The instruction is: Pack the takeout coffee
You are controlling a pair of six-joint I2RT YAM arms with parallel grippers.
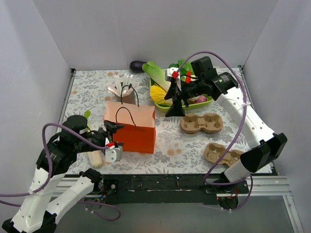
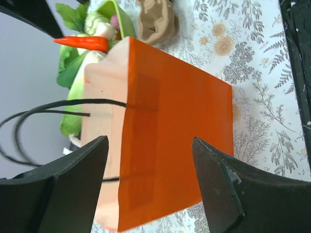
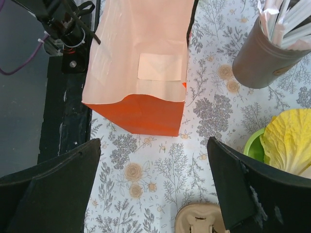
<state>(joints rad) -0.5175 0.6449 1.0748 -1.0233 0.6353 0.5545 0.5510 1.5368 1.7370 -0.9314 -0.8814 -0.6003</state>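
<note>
A cream-white vegetable with a green top lies on its side at the near left. An orange paper bag [image 1: 130, 127] with black handles stands left of centre. My left gripper [image 1: 116, 136] is open and empty at the bag's near-left corner; in the left wrist view [image 2: 150, 145] its fingers frame the bag [image 2: 170, 126]. My right gripper [image 1: 174, 103] is open and empty, hovering between the bag and a brown pulp tray [image 1: 201, 123]. In the right wrist view [image 3: 153, 145] it is above bare tablecloth, with the bag [image 3: 141, 63] beyond.
A second pulp tray [image 1: 222, 154] lies near right. A grey cup of white sticks [image 1: 127, 95] stands behind the bag, also in the right wrist view [image 3: 262, 58]. A green bowl [image 1: 160, 103] of vegetables sits at the back. White walls enclose three sides.
</note>
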